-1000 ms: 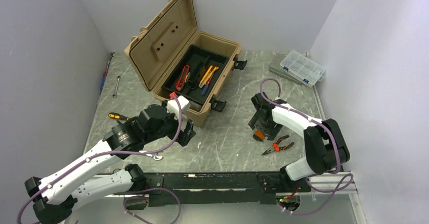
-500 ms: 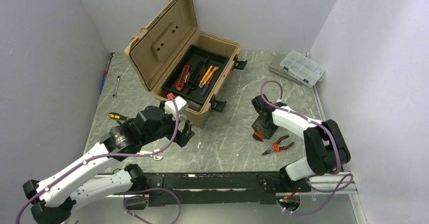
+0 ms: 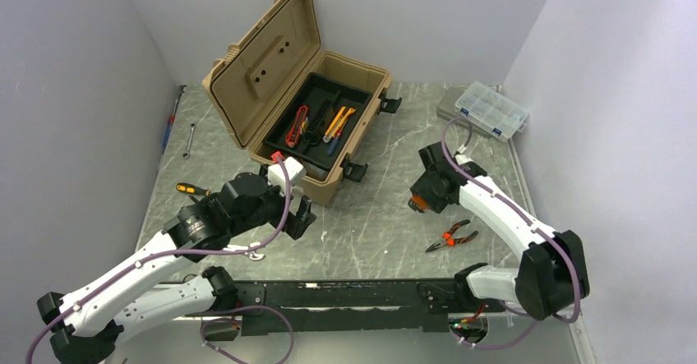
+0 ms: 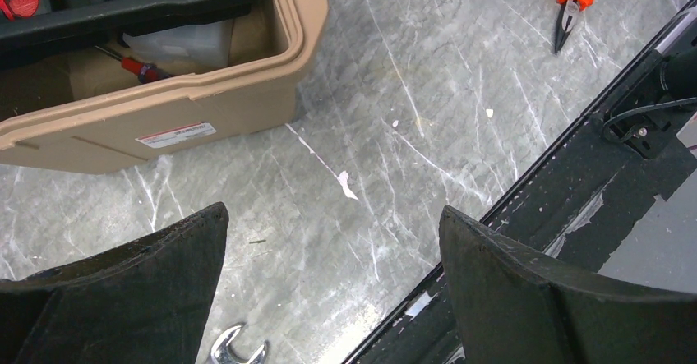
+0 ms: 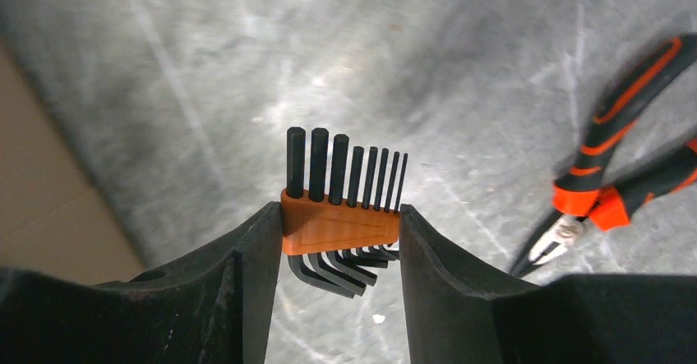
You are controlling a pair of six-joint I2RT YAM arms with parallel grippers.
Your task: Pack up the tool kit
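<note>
The tool kit is a tan toolbox [image 3: 322,186] standing open at the back centre, its lid [image 3: 263,60] raised. Its black insert tray [image 3: 283,144] holds a red cutter [image 3: 297,126] and a yellow-handled tool [image 3: 339,123]. My right gripper [image 3: 421,202] is shut on an orange holder of black hex keys [image 5: 341,224], held above the table to the right of the box. My left gripper [image 4: 333,212] hangs open and empty over bare table in front of the box's front wall [image 4: 164,109]. Orange-and-black pliers [image 3: 450,237] lie near the right gripper.
A small wrench [image 4: 238,352] lies under the left gripper. A yellow-handled screwdriver [image 3: 193,189], another wrench [image 3: 189,140] and a blue-and-red screwdriver [image 3: 170,126] lie at the left. A clear organiser case [image 3: 491,109] sits at the back right. A black rail [image 3: 345,294] borders the near edge.
The right gripper closed on the hex key set and lifted it off the table, its arm rising. The left arm has barely moved.
</note>
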